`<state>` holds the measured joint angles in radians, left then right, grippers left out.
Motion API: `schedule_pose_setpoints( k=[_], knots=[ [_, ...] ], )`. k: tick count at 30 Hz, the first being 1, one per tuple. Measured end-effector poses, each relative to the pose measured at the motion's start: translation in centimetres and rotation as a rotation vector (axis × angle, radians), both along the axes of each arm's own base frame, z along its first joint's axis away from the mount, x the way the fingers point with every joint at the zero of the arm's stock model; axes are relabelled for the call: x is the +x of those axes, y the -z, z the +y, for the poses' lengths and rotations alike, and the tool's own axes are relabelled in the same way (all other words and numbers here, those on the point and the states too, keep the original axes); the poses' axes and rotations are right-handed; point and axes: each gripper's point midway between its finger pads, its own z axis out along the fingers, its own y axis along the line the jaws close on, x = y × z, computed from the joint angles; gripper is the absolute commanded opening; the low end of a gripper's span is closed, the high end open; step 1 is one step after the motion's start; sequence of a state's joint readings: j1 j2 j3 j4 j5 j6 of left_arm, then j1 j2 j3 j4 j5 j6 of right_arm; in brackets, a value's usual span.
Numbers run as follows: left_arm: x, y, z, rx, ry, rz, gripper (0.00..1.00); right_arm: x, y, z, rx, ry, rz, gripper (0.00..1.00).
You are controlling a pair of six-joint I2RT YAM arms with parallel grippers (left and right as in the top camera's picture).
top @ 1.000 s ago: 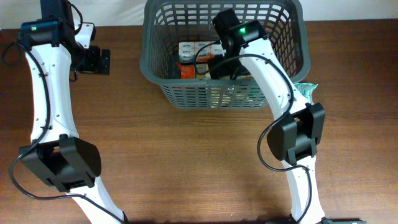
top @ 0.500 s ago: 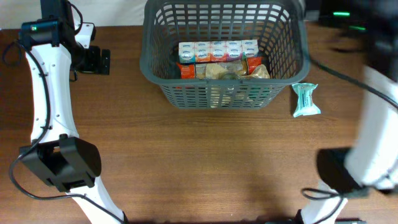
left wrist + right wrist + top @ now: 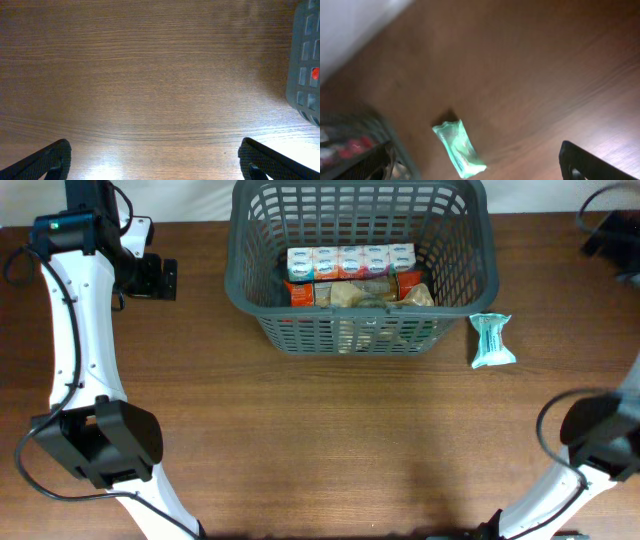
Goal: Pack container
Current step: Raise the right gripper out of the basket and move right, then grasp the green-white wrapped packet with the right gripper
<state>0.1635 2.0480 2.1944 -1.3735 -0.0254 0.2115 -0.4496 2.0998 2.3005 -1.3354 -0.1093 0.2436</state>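
Note:
The container, a dark grey slotted basket (image 3: pixel 250 290), stands at the back middle of the table. It holds a row of small white cartons (image 3: pixel 350 261), a red pack and crinkled bags. A mint-green packet (image 3: pixel 491 340) lies on the table just right of the basket; it also shows in the right wrist view (image 3: pixel 460 150). My right gripper (image 3: pixel 472 162) is open and empty, high above that packet, with the basket's edge (image 3: pixel 345 125) at the left of its view. My left gripper (image 3: pixel 155 160) is open and empty over bare wood, left of the basket's corner (image 3: pixel 305 60).
The left arm (image 3: pixel 75 320) stands along the table's left side. The right arm's base (image 3: pixel 600 445) sits at the near edge, right of centre. A white wall or cloth (image 3: pixel 350 30) borders the table's far edge.
My right arm has pulled out of the basket and swung away to the far right. The basket's contents and the green packet now show fully. The left arm has not moved.

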Motion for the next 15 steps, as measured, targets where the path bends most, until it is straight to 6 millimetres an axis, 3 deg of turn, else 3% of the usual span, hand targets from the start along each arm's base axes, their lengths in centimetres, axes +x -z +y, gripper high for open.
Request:
schedule_pose_setpoints(
  k=[3, 6, 15],
  knots=[
    [0.0, 0.0, 0.0, 0.000, 0.000, 0.000, 0.99, 0.4, 6.5, 1.6, 0.088, -0.065, 0.082, 0.98],
    [0.0, 0.0, 0.0, 0.000, 0.000, 0.000, 0.99, -0.2, 11.0, 3.8, 0.142, -0.137, 0.149, 0.98],
    [0.0, 0.0, 0.0, 0.000, 0.000, 0.000, 0.99, -0.7, 17.0, 7.8, 0.150, -0.321, 0.198, 0.98]
  ],
)
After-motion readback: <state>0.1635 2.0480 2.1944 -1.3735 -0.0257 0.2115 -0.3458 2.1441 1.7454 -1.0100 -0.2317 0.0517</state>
